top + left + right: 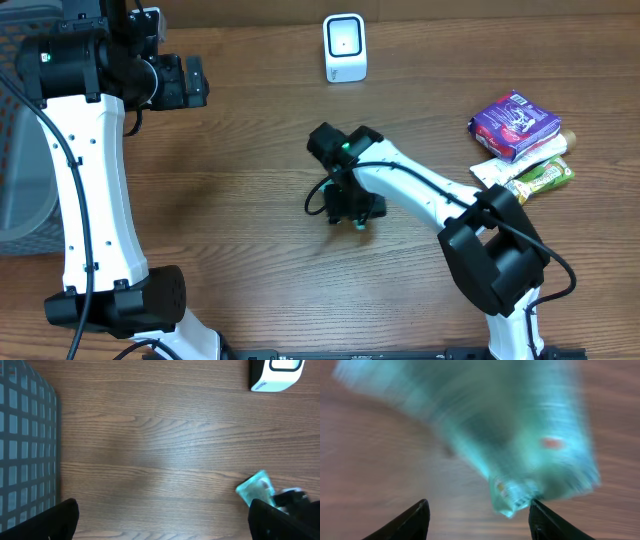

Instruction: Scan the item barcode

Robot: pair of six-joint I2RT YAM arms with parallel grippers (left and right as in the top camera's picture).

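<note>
Just ahead of right pincer (480, 520) | blurred teal packet (520, 435) | jaws apart

There are two robot arms: one left arm (85, 170) and one right arm (420, 190). There is one white scanner (345, 47), one grey mesh basket (25, 445) and one teal packet (256, 487). A heap holds one purple packet (514, 124), one green packet (545, 178), and at least one more, partly hidden.
</note>
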